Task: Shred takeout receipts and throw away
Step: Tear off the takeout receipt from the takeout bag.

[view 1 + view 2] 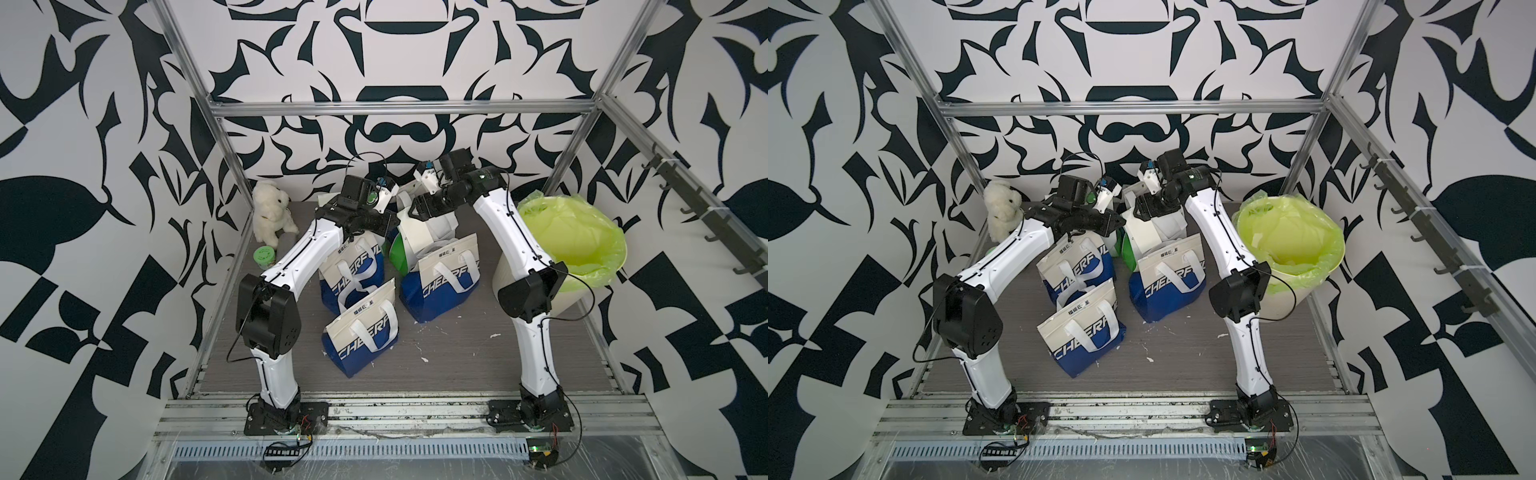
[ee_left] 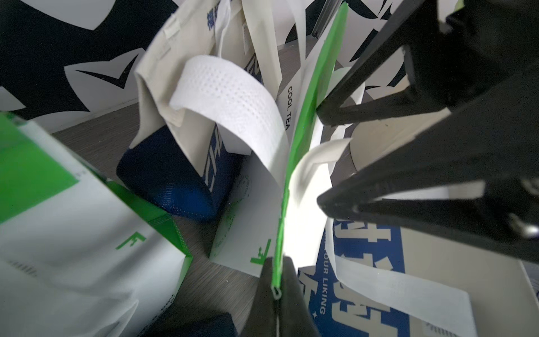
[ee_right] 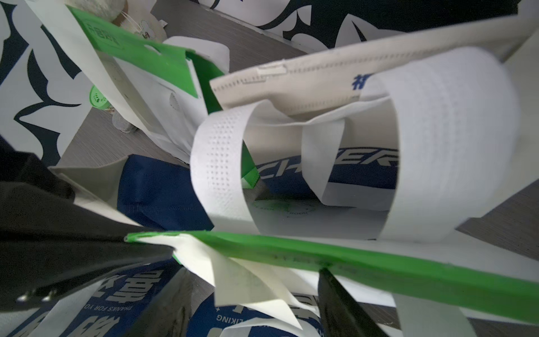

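A green-and-white bag [image 1: 405, 245] stands at the back between the two arms. My left gripper [image 2: 277, 271] is shut on its green top rim [image 2: 306, 116]. My right gripper [image 3: 250, 272] is open at the bag's mouth, its two black fingers [image 3: 341, 303] spread wide. Cream-white takeout receipts [image 3: 245, 274] stick out from under the green rim [image 3: 379, 268], folded and crumpled, and lie loose between those fingers. In the left wrist view the right gripper's fingers [image 2: 364, 111] reach in beside a curled white piece of paper [image 2: 323, 154]. Both grippers sit close together in both top views.
Three blue-and-white handled bags [image 1: 361, 336] [image 1: 442, 282] [image 1: 353, 270] stand in front of the grippers. A cream bin with a yellow-green liner [image 1: 577, 237] is at the right. A second green-and-white bag [image 2: 58, 218], a plush toy [image 1: 272, 216] and a green-lidded jar [image 1: 264, 255] are at the left. Small scraps [image 1: 424, 357] dot the table.
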